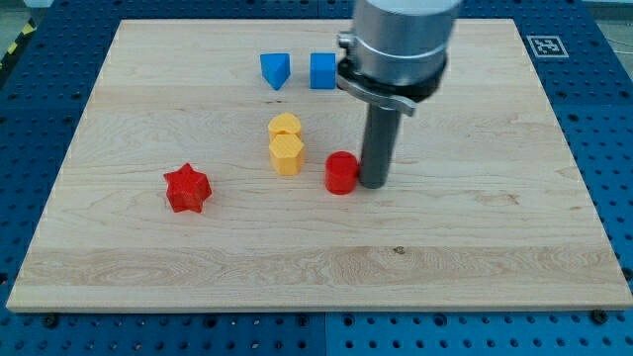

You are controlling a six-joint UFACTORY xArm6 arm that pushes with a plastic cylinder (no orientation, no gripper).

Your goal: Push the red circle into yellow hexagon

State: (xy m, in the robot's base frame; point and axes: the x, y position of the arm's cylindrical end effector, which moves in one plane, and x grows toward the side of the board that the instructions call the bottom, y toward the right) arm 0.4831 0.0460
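Observation:
The red circle [340,173] is a short red cylinder near the middle of the wooden board [475,227]. The yellow hexagon [287,154] stands a short gap to its left, apart from it. My tip [374,184] is down on the board right against the red circle's right side. The rod rises from there to the grey arm body at the view's top.
A second yellow block [285,125], rounded, sits just above the hexagon and touches it. A red star [187,188] lies to the left. Two blue blocks, a wedge-like one [275,70] and a cube [322,70], sit near the top, beside the arm body.

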